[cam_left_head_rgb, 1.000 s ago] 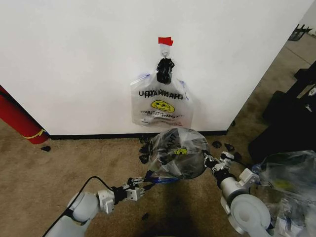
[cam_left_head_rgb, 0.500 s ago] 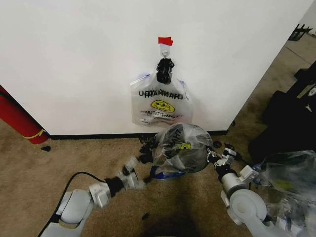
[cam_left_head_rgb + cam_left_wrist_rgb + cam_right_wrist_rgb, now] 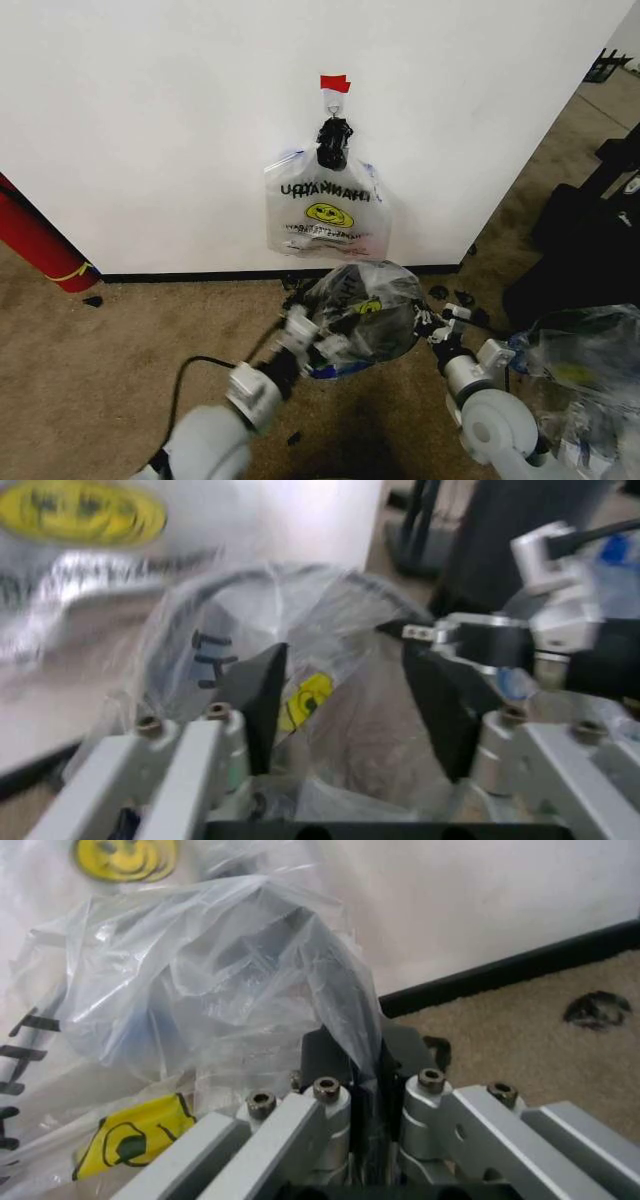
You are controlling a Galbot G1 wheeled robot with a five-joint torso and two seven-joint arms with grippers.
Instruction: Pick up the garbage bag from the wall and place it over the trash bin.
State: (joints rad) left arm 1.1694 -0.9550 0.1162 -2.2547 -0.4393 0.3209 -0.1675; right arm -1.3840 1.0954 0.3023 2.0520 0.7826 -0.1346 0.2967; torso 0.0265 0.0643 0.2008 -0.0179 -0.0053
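The garbage bag (image 3: 362,312) is held up in the air above the carpet below the wall (image 3: 150,130). The right gripper (image 3: 424,326) is pinching the bag's film at the bag's right side, while the left gripper (image 3: 318,338), jaws about half open, is facing the bag's left side.

Both arms reach forward and low from the robot's body. The left gripper (image 3: 318,336) is raised and angled up toward the centre, its dark fingers (image 3: 262,697) about half open. The left forearm rises from the lower middle of the head view, a black cable looping beside it. The right gripper (image 3: 425,325) points inward from the right, its fingers (image 3: 330,1121) pressed together on a fold of the garbage bag (image 3: 362,310).
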